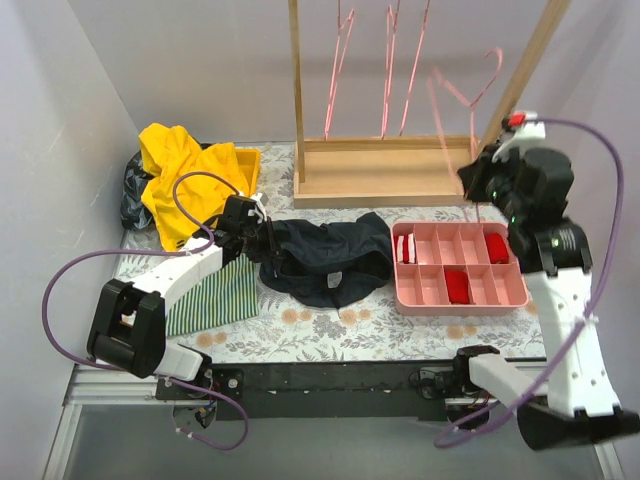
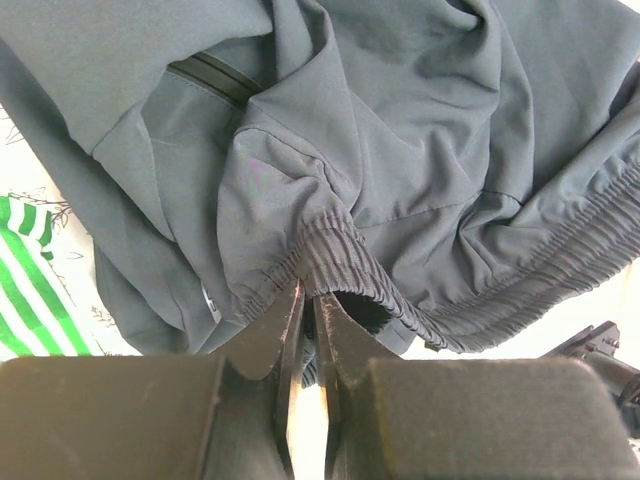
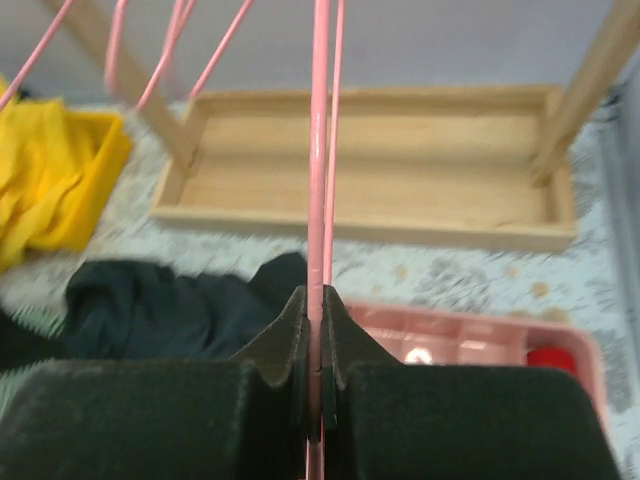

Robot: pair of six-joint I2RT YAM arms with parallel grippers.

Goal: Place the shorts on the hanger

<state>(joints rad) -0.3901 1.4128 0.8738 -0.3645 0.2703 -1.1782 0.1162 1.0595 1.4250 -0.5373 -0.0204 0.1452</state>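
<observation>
The dark navy shorts (image 1: 330, 258) lie crumpled on the floral table, left of the pink tray. My left gripper (image 1: 262, 240) is at their left edge and is shut on the elastic waistband (image 2: 330, 262). My right gripper (image 1: 478, 180) is held up above the tray's far right and is shut on a thin pink wire hanger (image 1: 462, 95), whose wire (image 3: 319, 150) runs up between the jaws. The shorts also show in the right wrist view (image 3: 170, 305), below the hanger.
A wooden rack frame (image 1: 385, 180) stands at the back with several more pink hangers (image 1: 388, 70) on it. A pink compartment tray (image 1: 458, 267) holds red items. A yellow garment (image 1: 185, 175) and a green-and-white striped cloth (image 1: 215, 295) lie at the left.
</observation>
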